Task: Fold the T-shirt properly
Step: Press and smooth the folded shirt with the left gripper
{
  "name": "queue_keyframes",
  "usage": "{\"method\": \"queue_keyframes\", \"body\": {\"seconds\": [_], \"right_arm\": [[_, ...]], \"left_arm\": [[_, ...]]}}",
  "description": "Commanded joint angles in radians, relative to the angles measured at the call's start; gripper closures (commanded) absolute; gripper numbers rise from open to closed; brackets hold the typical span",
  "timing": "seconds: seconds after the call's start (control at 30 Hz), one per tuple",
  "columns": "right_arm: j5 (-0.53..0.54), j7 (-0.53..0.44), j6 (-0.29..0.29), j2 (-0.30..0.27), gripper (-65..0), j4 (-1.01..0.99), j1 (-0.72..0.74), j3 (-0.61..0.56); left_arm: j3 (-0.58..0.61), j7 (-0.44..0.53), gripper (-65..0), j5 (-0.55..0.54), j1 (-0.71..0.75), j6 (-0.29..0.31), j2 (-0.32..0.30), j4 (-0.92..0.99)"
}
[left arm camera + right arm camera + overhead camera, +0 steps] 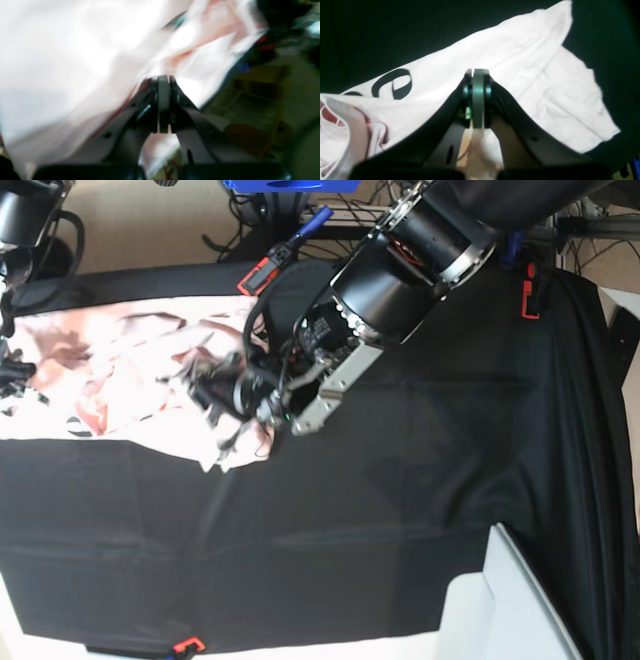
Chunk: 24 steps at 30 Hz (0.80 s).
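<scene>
**Both arms grip the shirt at the far left of the counter**

In the base view the left arm (pixel 400 280) reaches in from the far right, a thick black forearm slanting down and leftward over the black-draped counter (pixel 400 510). Its wrist ends over the right edge of the T-shirt (pixel 130 370), and the left gripper (pixel 215 395) is blurred there against the cloth. The right arm (pixel 15 240) shows only as a dark stretch at the far left edge; its gripper cannot be made out in this view.

The T-shirt lies bunched and wrinkled at the far left of the counter, pale pink with darker patches, one corner drooping toward the near side just below the left wrist.

The left wrist view shows what the base view blurs: the left gripper (pixel 163 82) has its fingers pressed together, with pale fabric (pixel 75 62) sweeping across the frame right at the tips, so they appear closed on the shirt. The whole picture is smeared.

The right wrist view is sharp. The right gripper (pixel 477 75) has its fingers closed, a strip of pink cloth running back between them. Beyond lies a flat, creased stretch of the shirt (pixel 532 62) on the black cloth, with dark printed lettering (pixel 392 87) at the left and a gathered fold at the near left.
</scene>
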<state>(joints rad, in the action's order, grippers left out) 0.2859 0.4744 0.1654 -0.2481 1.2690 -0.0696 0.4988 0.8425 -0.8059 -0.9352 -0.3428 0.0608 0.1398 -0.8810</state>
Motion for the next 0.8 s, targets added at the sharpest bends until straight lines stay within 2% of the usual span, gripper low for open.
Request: {"method": "queue_keyframes", "body": {"seconds": [0.0,0.07,0.2,0.27,0.53,0.77], "right_arm": [[0.006,-0.026,0.0,-0.023,0.0,0.016,0.014,0.004],[0.006,-0.026,0.0,-0.023,0.0,0.016,0.014,0.004],[0.006,-0.027,0.0,-0.023,0.0,0.016,0.014,0.004],[0.006,-0.027,0.0,-0.024,0.0,0.016,0.012,0.004],[0.006,-0.027,0.0,-0.026,0.0,0.016,0.018,0.007],[0.006,-0.029,0.0,-0.029,0.0,0.016,0.032,0.01]], "left_arm": [[0.018,0.016,0.0,-0.008,-0.034,0.006,0.008,0.007],[0.045,0.015,0.0,-0.008,-0.042,-0.025,0.004,0.041],[0.057,0.015,0.0,-0.008,-0.037,-0.187,-0.061,0.049],[0.057,0.015,0.0,-0.008,-0.035,-0.241,-0.098,0.047],[0.057,0.015,0.0,-0.008,-0.029,-0.292,-0.22,0.047],[0.057,0.016,0.0,-0.008,0.006,-0.29,-0.274,0.047]]}}
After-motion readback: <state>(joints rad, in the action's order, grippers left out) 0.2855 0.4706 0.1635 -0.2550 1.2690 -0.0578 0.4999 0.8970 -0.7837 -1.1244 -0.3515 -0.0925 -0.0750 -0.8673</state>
